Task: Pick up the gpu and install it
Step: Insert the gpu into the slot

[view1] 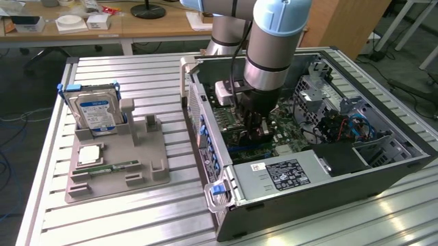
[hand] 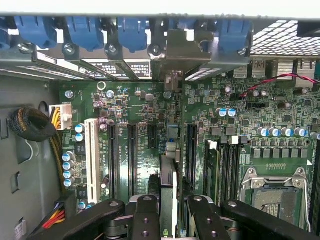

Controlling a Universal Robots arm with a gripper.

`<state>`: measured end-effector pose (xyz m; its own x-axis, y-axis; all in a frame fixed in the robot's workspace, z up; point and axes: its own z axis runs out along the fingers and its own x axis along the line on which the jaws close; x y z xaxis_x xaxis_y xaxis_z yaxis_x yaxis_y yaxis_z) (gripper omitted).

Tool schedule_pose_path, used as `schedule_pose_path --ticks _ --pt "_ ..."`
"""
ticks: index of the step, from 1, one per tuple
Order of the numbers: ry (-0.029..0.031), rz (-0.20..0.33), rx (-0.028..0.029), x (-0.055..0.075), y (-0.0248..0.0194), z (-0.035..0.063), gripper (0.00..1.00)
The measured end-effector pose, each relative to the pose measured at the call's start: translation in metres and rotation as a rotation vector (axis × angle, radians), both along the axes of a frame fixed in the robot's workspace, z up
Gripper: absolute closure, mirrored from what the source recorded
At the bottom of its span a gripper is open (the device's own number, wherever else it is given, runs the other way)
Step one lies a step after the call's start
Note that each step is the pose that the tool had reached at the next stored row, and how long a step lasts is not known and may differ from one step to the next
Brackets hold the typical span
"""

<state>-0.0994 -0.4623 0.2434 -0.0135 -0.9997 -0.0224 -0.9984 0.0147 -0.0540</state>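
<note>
My gripper reaches down into the open computer case, just above the motherboard. In the wrist view the gpu shows edge-on as a thin dark card between the two black fingers, and my gripper is shut on it. The card stands upright over the motherboard, lined up with the long expansion slots. Its silvery bracket end points at the rear slot openings with blue clips. Whether the card's edge sits in a slot is hidden.
A grey parts holder on the slatted table carries an upright silver hard drive and a green RAM stick. Inside the case are the power supply, drive cages, cables and the CPU socket.
</note>
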Motion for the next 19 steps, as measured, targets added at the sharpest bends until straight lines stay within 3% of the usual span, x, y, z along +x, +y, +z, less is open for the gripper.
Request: schedule_pose_path --ticks 19 --pt "0.0000 0.004 0.0002 0.0000 0.0001 -0.0023 0.74"
